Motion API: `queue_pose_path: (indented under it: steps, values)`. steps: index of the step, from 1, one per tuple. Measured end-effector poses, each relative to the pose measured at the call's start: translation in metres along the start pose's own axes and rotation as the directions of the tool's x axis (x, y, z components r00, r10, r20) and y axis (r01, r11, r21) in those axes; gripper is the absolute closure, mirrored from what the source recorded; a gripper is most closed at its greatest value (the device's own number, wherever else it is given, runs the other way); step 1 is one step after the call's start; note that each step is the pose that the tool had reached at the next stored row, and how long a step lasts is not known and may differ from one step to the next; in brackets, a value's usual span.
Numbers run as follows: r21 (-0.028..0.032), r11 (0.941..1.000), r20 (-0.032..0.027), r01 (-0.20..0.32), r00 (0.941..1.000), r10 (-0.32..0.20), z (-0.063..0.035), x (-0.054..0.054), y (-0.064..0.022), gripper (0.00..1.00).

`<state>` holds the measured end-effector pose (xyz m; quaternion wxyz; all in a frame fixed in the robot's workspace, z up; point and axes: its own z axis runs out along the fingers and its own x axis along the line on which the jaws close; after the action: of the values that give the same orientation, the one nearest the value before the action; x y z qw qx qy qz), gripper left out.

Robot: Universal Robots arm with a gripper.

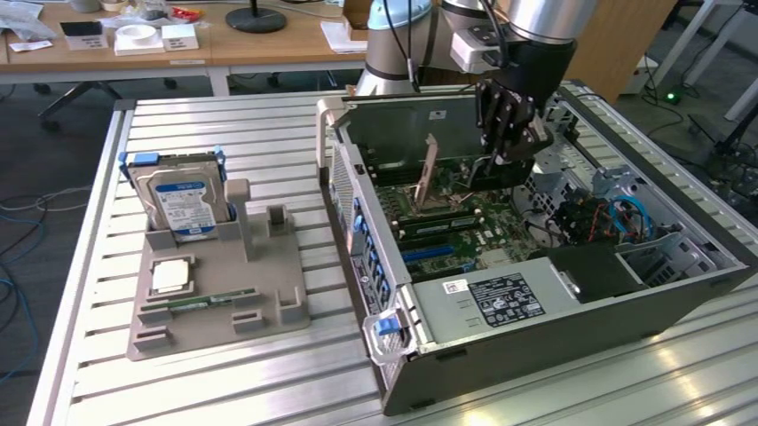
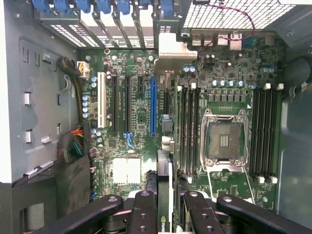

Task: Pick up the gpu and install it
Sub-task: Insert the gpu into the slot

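The gpu [image 1: 424,173] hangs edge-on inside the open computer case [image 1: 663,302], its pale bracket standing upright toward the case's back wall. My gripper [image 1: 512,153] is shut on the card's other end from above. In the wrist view the gpu [image 2: 164,170] runs as a thin dark strip from between my fingers [image 2: 144,209] up to its metal bracket [image 2: 170,48]. It hovers over the motherboard [image 2: 131,122], just beside the long blue slot [image 2: 153,105] and apart from it.
An empty processor socket [image 2: 223,139] and black memory slots [image 2: 263,126] lie beside the card. The power supply [image 1: 498,297] fills the case's near end. On the exterior view's left, a grey fixture [image 1: 279,306] holds a silver hard drive [image 1: 184,200], a chip [image 1: 172,275] and a memory stick [image 1: 201,302].
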<state>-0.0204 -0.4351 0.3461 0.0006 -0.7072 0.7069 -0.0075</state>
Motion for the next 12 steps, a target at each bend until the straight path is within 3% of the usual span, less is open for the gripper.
queue_pose_path:
  steps: [12]
  values:
    - [0.0044, 0.9996, 0.001, 0.029, 0.9996, -0.029, 0.0117, 0.001, 0.0036, 0.74]
